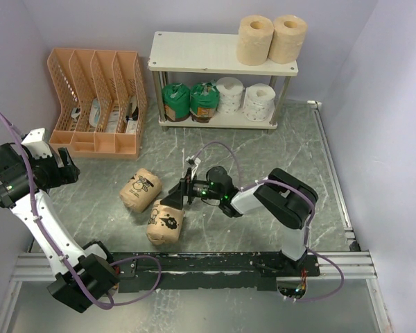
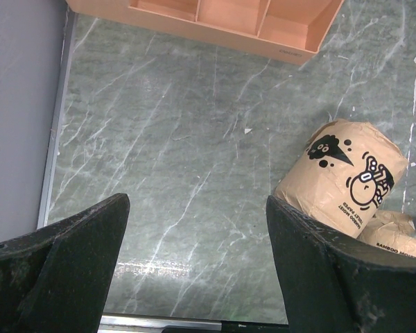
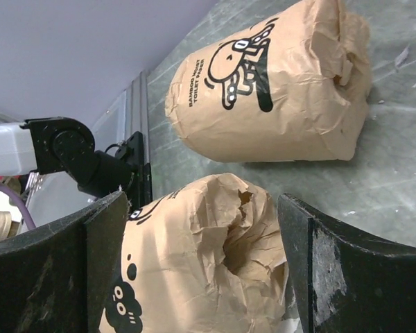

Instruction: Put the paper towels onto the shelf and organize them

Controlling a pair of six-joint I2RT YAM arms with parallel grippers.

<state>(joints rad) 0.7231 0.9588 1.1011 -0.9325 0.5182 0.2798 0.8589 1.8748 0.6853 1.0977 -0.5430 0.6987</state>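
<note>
Black capitals reading "BAMBOO MOIST TOILET PAPER" run beside a cartoon print on the tan-wrapped roll [image 3: 263,90] seen from my right wrist camera. My left wrist camera shows the same wording on that roll (smaller and harder to read). It also shows "BAMBOO MOIS", cut off by my left gripper's finger, on the second tan-wrapped roll [image 2: 395,232] just behind. I can read no other writing.

Grey marbled table [image 1: 298,156] carries shelf [image 1: 194,52], orange organizer [image 1: 135,94], two printed rolls [image 1: 140,189].
</note>
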